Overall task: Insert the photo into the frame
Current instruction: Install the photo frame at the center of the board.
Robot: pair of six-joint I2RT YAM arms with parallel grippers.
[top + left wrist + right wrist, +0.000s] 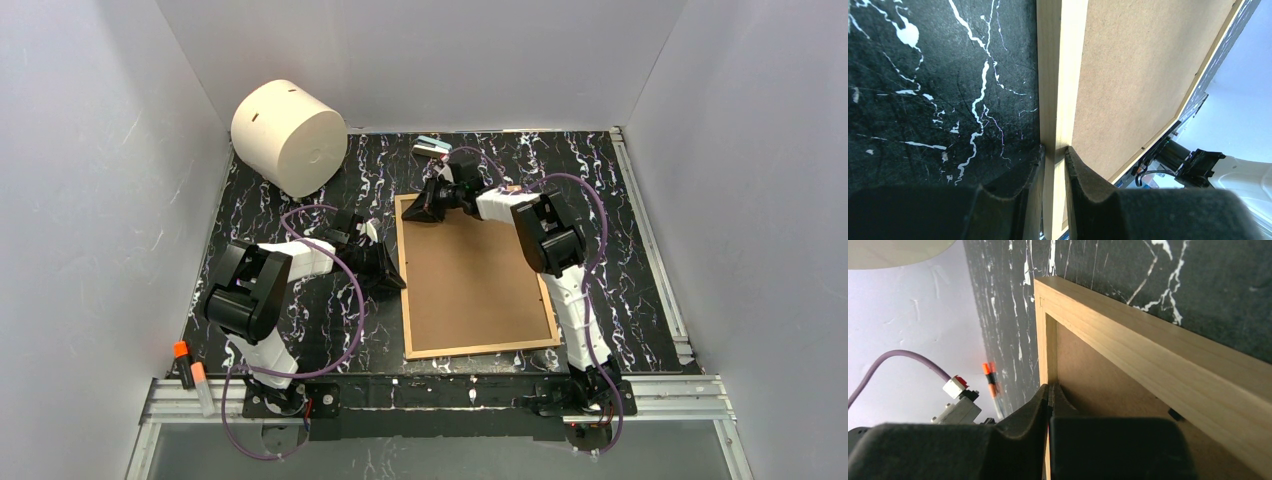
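Currently left gripper (pixel 1054 152) clamps the nine-o'clock rail of the frame (pixel 475 290), right gripper (pixel 1049 390) nearly closed at its eleven-o'clock corner; a one-sided lift could twist it free.

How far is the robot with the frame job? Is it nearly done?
Hard to say. Done: the frame lies face down, its brown back sitting inside the rails. In hand: the left gripper clamps the frame's left rail; the right gripper, jaws nearly together, is at the far-left corner. Left: no photo shows anywhere, so whether it is already inside cannot be told.
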